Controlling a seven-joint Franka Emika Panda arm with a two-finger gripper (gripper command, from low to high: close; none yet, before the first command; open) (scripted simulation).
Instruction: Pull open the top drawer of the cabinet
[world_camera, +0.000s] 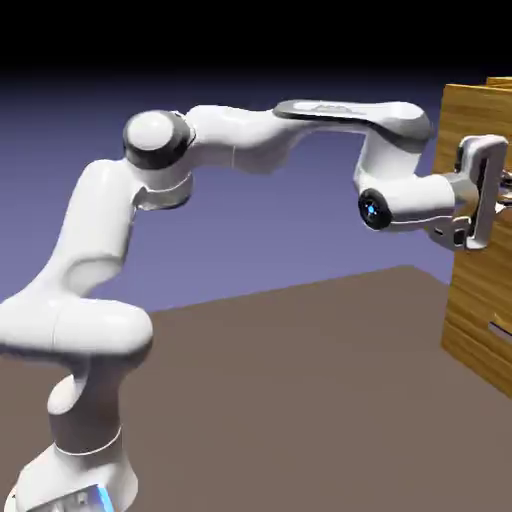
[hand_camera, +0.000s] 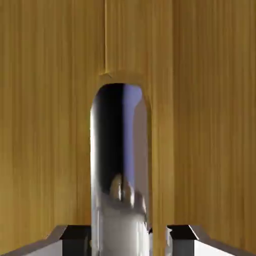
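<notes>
end effector (hand_camera: 120, 235) straddling top drawer (hand_camera: 210, 125) handle (hand_camera: 120, 170)

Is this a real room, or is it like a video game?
More like a video game: probably a computer-made test scene. The white robot arm looks smooth and rendered, the backdrop is plain blue-violet, and only a bare brown table and wooden cabinet are there.

Top drawer (hand_camera: 210, 125) grained matt wood; handle (hand_camera: 120, 170) glossy mirror-like metal; arm (world_camera: 100, 240) smooth white.
</notes>
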